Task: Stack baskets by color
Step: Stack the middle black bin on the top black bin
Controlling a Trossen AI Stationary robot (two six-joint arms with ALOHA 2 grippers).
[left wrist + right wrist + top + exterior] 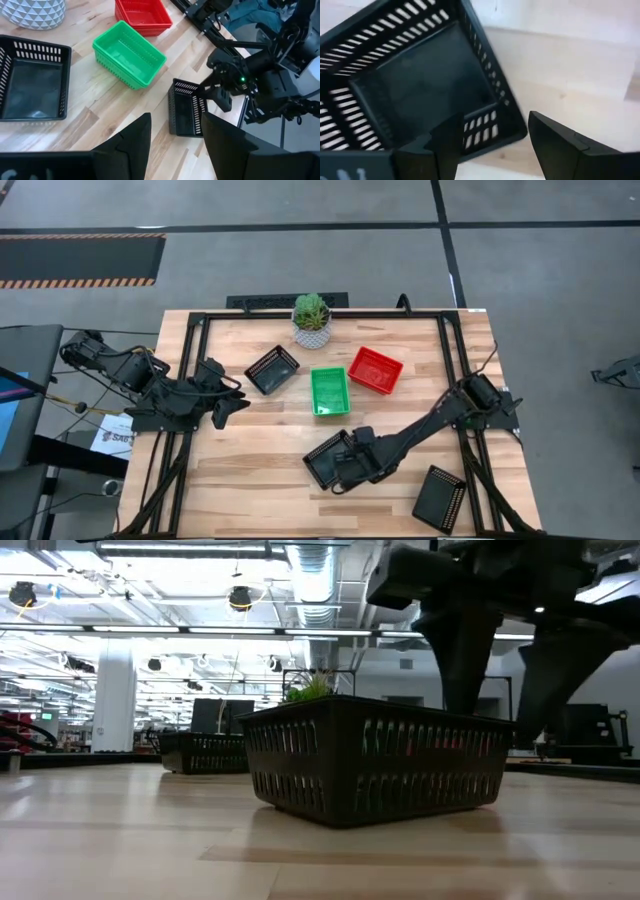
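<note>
The right gripper (340, 465) is hanging over a black basket (328, 459) in the lower middle of the high view, its fingers spread wide apart around the basket's near wall; the right wrist view is showing one finger (445, 145) inside the rim and the other outside it. Nothing is clamped yet.

A second black basket (272, 369) is sitting upright in the upper middle of the desk (260, 490), beside the white-potted plant (312, 320). A third black one (440, 498) is lying at the lower right, open side up. A green basket (330, 391) and a red basket (376, 370) are resting near each other in the centre; whether either is already a nested pile is hard to tell.

The left gripper (228, 402) is waiting at the left of the frame, fingers partly apart and holding nothing.

Judging from this, the risks are lying in the grip. Pinching only one thin mesh wall could be letting the basket swing or tilt when lifted, so it lands crooked on the other black basket instead of nesting. A finger could also be catching in the slots, dragging the basket on release. A bump to the lower-right basket could be sending it off the desk edge nearby.
</note>
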